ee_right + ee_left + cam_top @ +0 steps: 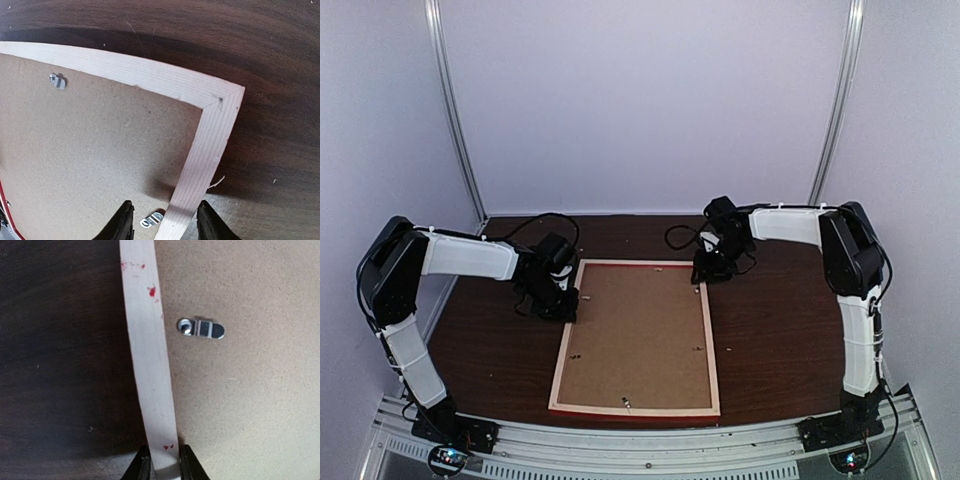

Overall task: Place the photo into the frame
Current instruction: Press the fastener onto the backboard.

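You're looking at the frame (638, 335) lying back-up mid-desk (770, 330), its long axis running from near edge to far edge. Your left end effector (164, 466) is pinching its left rail, and your right end effector (164, 220) is partly open astride the right rail, gripping nothing.

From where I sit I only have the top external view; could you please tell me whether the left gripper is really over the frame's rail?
Observer: Yes. The left wrist view shows the left gripper straddling the pale rail of the frame, one finger each side. I cannot tell whether it pinches.
Operator: Thank you. And the right gripper?
Observer: The right gripper is open astride the rail near the corner, with a small metal clip between its fingers.
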Tool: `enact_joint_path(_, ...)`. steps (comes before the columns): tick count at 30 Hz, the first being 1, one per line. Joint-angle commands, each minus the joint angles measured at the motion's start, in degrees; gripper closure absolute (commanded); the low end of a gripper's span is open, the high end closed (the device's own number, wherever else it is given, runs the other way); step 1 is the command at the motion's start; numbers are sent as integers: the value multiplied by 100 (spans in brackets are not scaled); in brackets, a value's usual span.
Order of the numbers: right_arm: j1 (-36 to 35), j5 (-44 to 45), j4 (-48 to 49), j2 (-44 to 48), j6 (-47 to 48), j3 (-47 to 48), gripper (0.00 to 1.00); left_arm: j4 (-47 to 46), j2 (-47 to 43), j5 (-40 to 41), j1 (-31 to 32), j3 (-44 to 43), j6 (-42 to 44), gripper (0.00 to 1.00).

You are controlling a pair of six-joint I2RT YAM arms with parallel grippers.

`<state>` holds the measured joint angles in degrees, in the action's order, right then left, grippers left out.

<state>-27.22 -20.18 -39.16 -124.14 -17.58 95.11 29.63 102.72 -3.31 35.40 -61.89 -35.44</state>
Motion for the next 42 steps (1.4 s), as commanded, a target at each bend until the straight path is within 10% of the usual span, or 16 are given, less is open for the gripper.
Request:
enact_joint_path(1, -38, 169, -106, -133, 80, 168, 56, -18, -120, -248, 131, 20, 55, 77)
enact_joint_path(17, -259, 991, -310, -93, 334, -27, 67, -10, -24, -293, 126, -51, 64, 77)
enact_joint_path(42, -9, -157, -1115, -286, 1364, 248, 74, 17, 69, -268, 132, -139, 99, 76)
